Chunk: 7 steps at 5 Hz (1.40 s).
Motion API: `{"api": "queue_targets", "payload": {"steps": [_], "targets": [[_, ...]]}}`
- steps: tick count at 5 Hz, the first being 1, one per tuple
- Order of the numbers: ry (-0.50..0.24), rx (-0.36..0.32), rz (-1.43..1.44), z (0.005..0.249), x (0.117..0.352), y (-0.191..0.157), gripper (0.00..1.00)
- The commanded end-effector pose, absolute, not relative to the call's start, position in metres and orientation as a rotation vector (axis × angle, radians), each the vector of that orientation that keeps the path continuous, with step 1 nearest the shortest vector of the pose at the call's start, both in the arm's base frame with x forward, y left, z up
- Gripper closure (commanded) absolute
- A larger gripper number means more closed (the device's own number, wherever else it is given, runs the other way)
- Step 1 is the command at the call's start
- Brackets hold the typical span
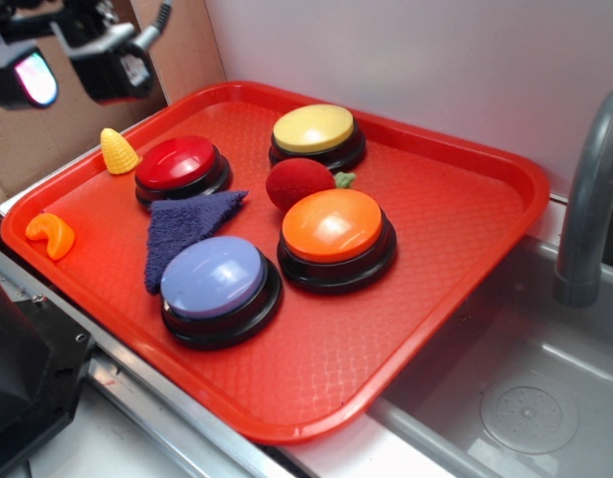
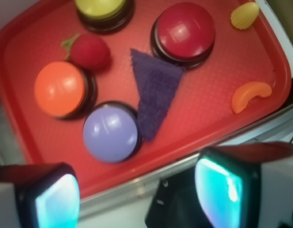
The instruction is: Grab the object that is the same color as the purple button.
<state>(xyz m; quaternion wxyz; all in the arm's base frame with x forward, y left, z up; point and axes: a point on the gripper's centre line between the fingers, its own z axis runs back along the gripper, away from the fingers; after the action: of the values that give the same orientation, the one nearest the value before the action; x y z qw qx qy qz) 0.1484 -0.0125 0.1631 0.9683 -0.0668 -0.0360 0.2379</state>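
My pincer (image 2: pixel 137 190) hangs spread wide above the near edge of the red tray (image 1: pixel 466 289), gripping nothing. On the tray I count four domed buttons: one red button (image 1: pixel 179 162), one yellow button (image 1: pixel 313 128), one orange button (image 1: pixel 332 225) and one purple button (image 1: pixel 213 277). The single purple cloth (image 1: pixel 183 227) lies flat between the red and purple buttons, touching both. One red plush ball (image 1: pixel 299 183), one corn toy (image 1: pixel 118 151) and one orange slice (image 1: pixel 52 235) share the tray.

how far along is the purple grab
Barely begun. Done: nothing; the dark purple triangular fuzzy cloth lies flat on the red plastic tray between the lavender domed button and the red domed button. In hand: nothing; the open gripper hovers high off the tray's corner. Left: move over, descend, close on the cloth.
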Motion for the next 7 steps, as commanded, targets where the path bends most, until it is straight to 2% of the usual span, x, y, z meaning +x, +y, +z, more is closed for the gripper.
{"api": "queue_targets", "payload": {"steps": [1,2,4,6,7], "targets": [[-0.179,-0.161,0.697,0.121,0.171,0.007,0.00],[-0.194,-0.175,0.764,0.103,0.177,0.014,0.00],[-0.150,-0.175,0.863,0.063,0.189,0.030,0.00],[-0.118,-0.160,0.898,0.033,0.190,0.033,0.00],[-0.096,-0.174,0.896,0.022,0.191,0.034,0.00]]}}
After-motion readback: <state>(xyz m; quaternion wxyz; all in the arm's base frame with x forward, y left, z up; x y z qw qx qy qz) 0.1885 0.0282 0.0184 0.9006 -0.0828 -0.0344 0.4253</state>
